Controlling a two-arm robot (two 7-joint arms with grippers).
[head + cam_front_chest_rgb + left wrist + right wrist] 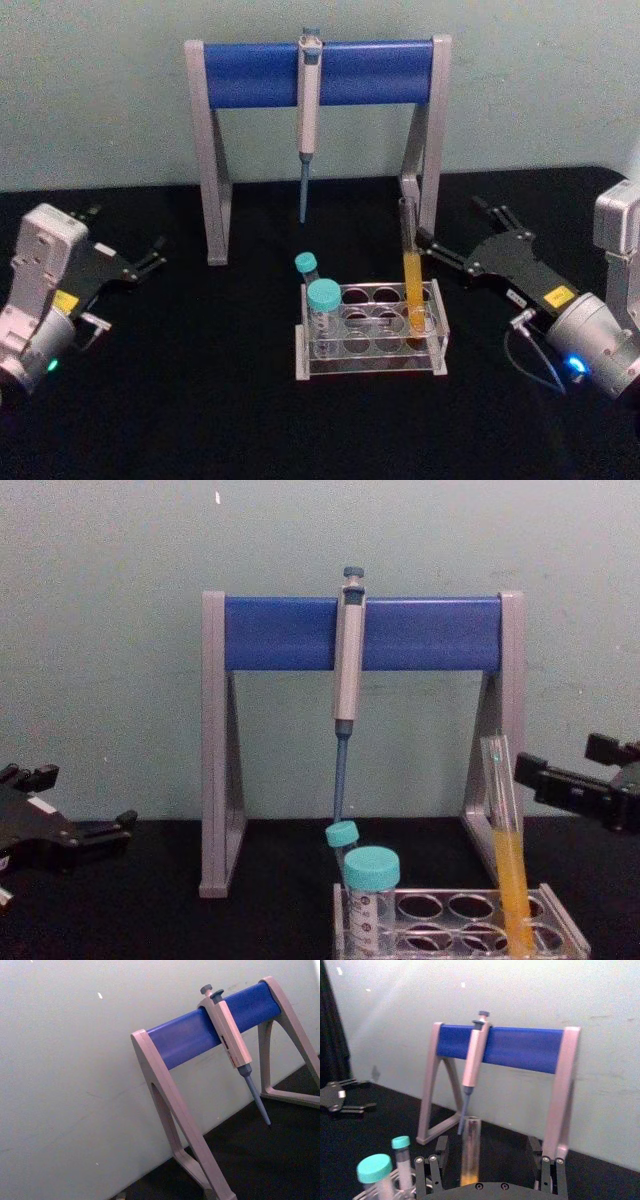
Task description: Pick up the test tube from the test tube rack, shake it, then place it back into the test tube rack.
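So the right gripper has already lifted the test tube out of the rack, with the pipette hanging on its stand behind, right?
No. The test tube stands in the rack; the open right gripper is beside it, as the head view shows. The pipette does hang on its stand behind.

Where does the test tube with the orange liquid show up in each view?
Head: test tube stands in the rack's right end.
Chest: lower right.
Right wrist: bottom centre, between the right gripper's open jaws.
Left wrist: not in it.
Shared landmark: pipette hanging on the blue bar.
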